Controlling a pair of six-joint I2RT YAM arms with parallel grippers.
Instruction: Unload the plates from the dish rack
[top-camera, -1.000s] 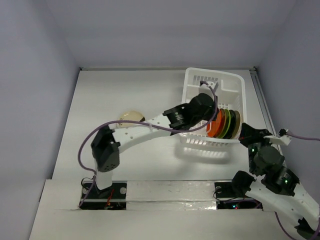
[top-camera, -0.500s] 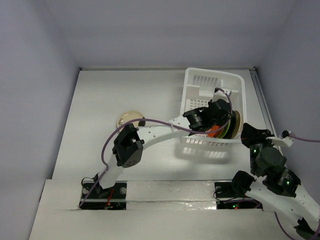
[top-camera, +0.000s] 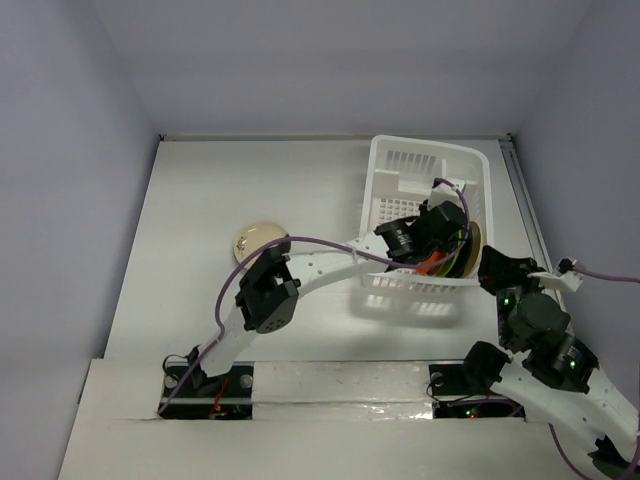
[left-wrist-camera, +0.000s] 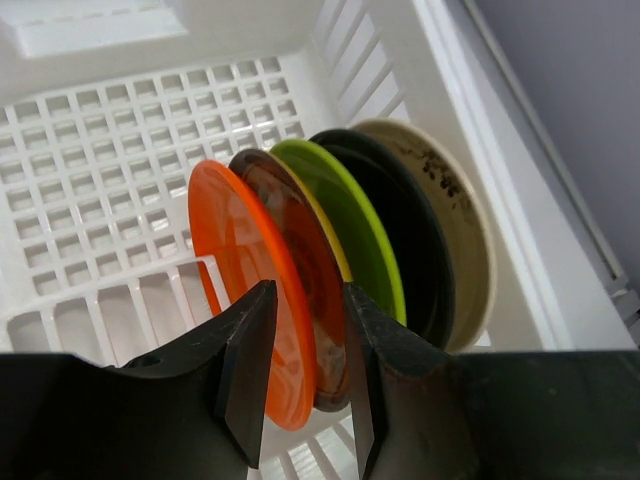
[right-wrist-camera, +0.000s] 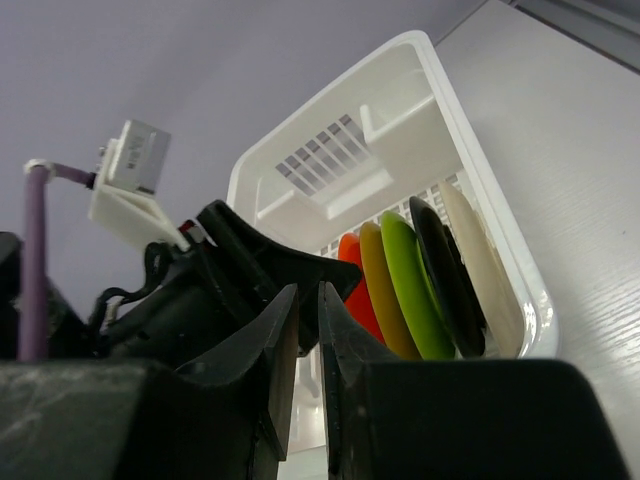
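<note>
Left gripper, narrowly parted, is straddling the orange plate in the dish rack at far right of the desk. Closing, it is probably risking pinching the neighbouring dark red plate too. Right gripper is hovering, slightly parted, empty.

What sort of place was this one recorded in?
Most likely a lab test cell, not a real kitchen: plain walls box in a white table, two robot arms are bolted at its near edge, and the only household items are a dish rack holding plates and one tan plate on the table.
</note>
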